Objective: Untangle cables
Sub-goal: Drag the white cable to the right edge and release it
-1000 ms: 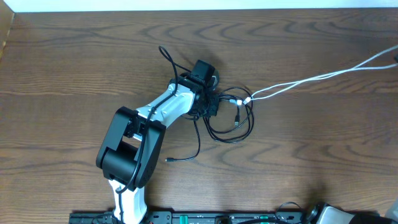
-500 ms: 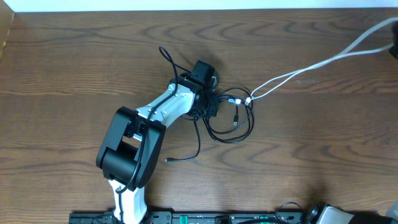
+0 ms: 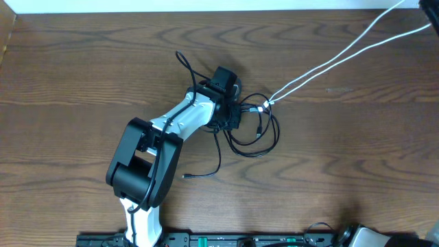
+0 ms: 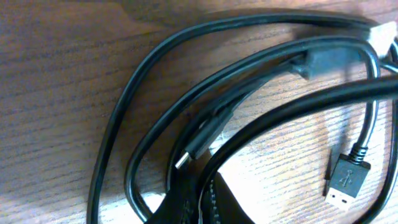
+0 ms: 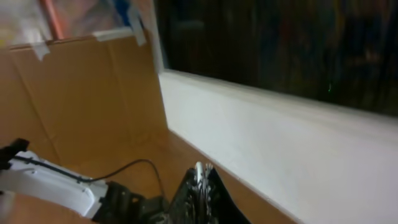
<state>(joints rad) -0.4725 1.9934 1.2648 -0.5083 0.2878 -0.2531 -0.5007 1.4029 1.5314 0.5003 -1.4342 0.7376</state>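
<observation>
Left gripper (image 3: 234, 114) clamped shut at left edge of black cables (image 4: 311, 102), apparently pinching one strand; judged anchor for tangle. Right gripper (image 5: 200, 177) closed on white cable (image 3: 322, 68), far up-right of tangle. Doubled white run taut, loop end caught at tangle's right side, likely being drawn free. No containers visible.

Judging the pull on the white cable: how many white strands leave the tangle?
2. Both white cable strands leave the right of the black cables, heading upper right: the upper strand exits the top edge, the lower strand the right edge. More may hide inside.
</observation>
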